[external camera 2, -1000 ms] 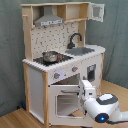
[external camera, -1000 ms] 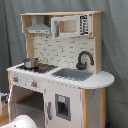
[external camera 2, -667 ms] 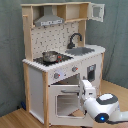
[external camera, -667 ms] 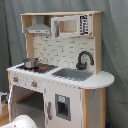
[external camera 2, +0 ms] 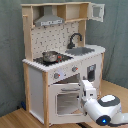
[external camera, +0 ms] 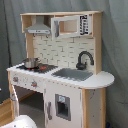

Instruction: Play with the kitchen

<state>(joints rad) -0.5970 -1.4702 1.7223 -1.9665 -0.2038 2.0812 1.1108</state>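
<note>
1. Toy kitchen (external camera 2: 60, 65) filling the centre of the frame in both exterior views, upright on the wood floor (external camera 2: 15, 117); pot (external camera 2: 49, 56) on the stove, faucet (external camera 2: 75, 39) behind the sink (external camera 2: 84, 50).
2. Arm's white wrist at lower right of the second exterior view, gripper (external camera 2: 88, 86) reaching up-left toward the windowed oven door (external camera 2: 66, 100) (door's long axis running across the front).
3. Oven door just left of and below the jaws, near or perhaps touching; contact unclear.
4. Jaws' state: cannot tell, fingers not distinguishable.
5. Against the earlier frames: oven door swung partway toward closed, arm in much the same pose before the oven.
6. In the first exterior view, only a white blur of the arm (external camera: 20, 122) at bottom left.
</note>
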